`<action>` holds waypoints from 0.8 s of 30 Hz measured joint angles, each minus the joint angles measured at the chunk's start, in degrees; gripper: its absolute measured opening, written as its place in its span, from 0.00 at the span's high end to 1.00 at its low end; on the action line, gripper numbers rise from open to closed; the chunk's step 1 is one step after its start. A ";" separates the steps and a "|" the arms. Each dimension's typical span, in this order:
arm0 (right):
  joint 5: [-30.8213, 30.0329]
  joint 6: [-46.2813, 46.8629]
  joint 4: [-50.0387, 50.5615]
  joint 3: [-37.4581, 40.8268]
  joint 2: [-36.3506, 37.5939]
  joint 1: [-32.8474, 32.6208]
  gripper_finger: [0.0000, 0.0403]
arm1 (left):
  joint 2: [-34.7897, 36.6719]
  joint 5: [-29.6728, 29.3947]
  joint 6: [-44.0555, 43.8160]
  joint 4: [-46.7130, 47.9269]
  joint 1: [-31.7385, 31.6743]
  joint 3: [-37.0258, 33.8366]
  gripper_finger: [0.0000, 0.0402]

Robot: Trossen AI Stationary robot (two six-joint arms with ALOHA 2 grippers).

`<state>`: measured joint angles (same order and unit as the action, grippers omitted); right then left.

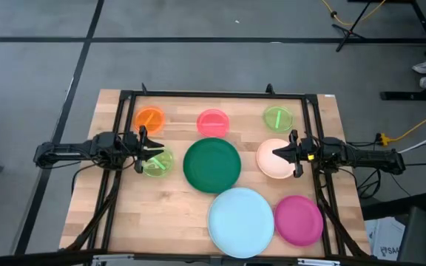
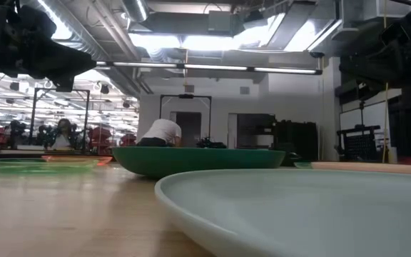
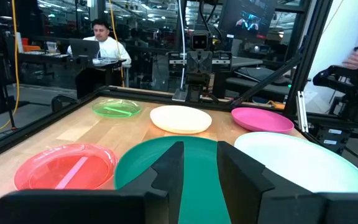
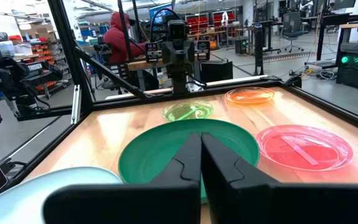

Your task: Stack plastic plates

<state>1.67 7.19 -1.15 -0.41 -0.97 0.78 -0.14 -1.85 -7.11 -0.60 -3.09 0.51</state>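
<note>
All eight plates lie flat and apart on the wooden table. The small ones are orange [image 1: 151,118], pink [image 1: 213,121] and neon green [image 1: 278,118] along the far side, with a second neon green plate [image 1: 159,163] at the left. The large ones are dark green [image 1: 211,164] in the middle, peach [image 1: 275,159], pale blue [image 1: 241,222] and magenta [image 1: 299,219]. My left gripper [image 1: 148,150] is open above the left neon green plate, pointing at the dark green plate [image 3: 138,165]. My right gripper [image 1: 277,153] is shut above the peach plate, facing the dark green plate [image 4: 160,149].
A black frame [image 1: 213,94] runs round the table's far edge and both sides. The pale blue plate [image 2: 298,207] fills the near side in the low view, with the dark green plate [image 2: 198,158] behind it. People sit at desks in the room beyond.
</note>
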 joint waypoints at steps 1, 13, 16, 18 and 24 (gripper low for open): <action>0.02 0.00 0.01 -0.01 -0.01 0.00 1.00 | 0.00 -0.01 0.00 0.00 0.01 -0.02 0.78; 0.01 0.01 0.02 0.00 0.00 0.00 1.00 | 0.00 -0.67 0.04 -0.13 0.00 -0.02 0.78; 0.00 0.00 0.00 -0.01 0.00 0.00 1.00 | 0.00 -2.07 0.31 -1.42 0.02 -0.02 0.78; 0.00 -0.01 0.01 -0.02 0.00 0.00 1.00 | 0.00 -2.65 0.32 -3.19 -0.01 -0.02 0.78; 0.00 0.01 0.02 0.00 0.00 0.00 1.00 | 0.00 -2.59 0.00 -12.60 -0.01 -0.02 0.78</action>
<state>1.67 7.20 -1.13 -0.41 -0.97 0.78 -0.14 -4.43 -7.11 -13.20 -3.09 0.49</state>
